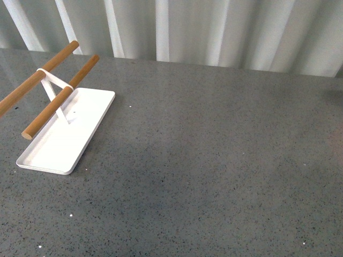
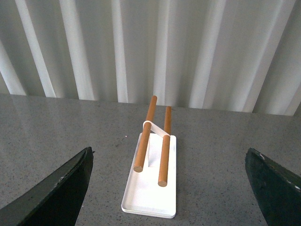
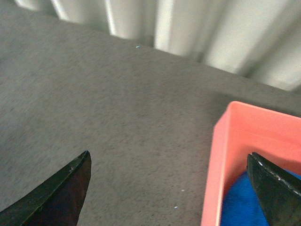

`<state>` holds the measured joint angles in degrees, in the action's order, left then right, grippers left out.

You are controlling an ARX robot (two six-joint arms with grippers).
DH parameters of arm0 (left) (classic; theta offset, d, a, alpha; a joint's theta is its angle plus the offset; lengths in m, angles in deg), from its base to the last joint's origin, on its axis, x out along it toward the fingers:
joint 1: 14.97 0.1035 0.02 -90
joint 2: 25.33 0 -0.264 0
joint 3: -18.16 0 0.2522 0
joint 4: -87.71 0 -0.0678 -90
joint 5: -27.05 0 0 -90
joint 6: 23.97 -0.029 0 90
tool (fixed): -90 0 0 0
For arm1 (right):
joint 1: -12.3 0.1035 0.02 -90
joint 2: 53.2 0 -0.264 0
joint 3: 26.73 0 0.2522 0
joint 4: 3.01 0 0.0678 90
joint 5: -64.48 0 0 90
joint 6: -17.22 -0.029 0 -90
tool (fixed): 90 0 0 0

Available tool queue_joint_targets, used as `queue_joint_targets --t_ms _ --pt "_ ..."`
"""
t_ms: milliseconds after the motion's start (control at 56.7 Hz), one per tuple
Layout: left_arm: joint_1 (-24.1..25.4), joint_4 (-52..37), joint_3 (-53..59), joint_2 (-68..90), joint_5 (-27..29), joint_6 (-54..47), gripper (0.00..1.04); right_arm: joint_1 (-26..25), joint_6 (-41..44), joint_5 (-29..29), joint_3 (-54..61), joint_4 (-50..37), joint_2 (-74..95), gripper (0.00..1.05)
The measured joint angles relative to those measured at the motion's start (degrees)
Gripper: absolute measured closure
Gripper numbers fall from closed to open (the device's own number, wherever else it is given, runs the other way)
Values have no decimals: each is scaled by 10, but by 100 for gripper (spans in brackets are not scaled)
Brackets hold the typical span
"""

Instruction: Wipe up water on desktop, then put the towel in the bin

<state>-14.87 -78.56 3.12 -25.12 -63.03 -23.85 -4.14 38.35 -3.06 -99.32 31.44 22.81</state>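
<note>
Towel (image 3: 244, 200) already lies inside the pink bin (image 3: 225, 155), far right of the desktop (image 1: 203, 160), which we see dry. Left gripper (image 2: 169, 188) and right gripper (image 3: 169, 188) both spread, empty. We judge the task essentially finished.

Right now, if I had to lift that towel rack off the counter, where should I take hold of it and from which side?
Probably one of the two wooden bars, near the white crosspiece that joins them above the white tray. Come from above with the left gripper, open and facing the rack end-on. The bars are round, slim and raised clear of the tray; its flat low rim offers little to pinch.
</note>
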Motion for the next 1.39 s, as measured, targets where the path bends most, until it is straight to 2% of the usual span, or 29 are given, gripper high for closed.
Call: queue_joint_targets --t_ms 141,265,600,635,741,794,847,953,1164,1394 --pt "0 0 0 0 0 0 7 51 33 -2 91 -8 -56 7" --pt "0 0 0 0 0 0 7 86 31 -32 169 -52 -81 7" --pt "0 0 0 0 0 0 7 117 10 -75 256 -106 -103 7" --pt "0 0 0 0 0 0 7 122 -13 -101 274 -161 -101 10" --pt "0 0 0 0 0 0 7 145 -115 -210 393 -469 -108 27" --pt "0 0 0 0 1 0 7 154 -150 -220 436 -580 -120 36" --pt "0 0 0 0 0 0 7 160 -168 -220 457 -650 -141 45" --pt "0 0 0 0 0 0 7 162 -189 -220 476 -675 -186 63" --pt "0 0 0 0 0 0 7 163 -200 -221 525 -641 -253 100" --pt "0 0 0 0 1 0 7 163 -201 -221 553 -589 -337 101"
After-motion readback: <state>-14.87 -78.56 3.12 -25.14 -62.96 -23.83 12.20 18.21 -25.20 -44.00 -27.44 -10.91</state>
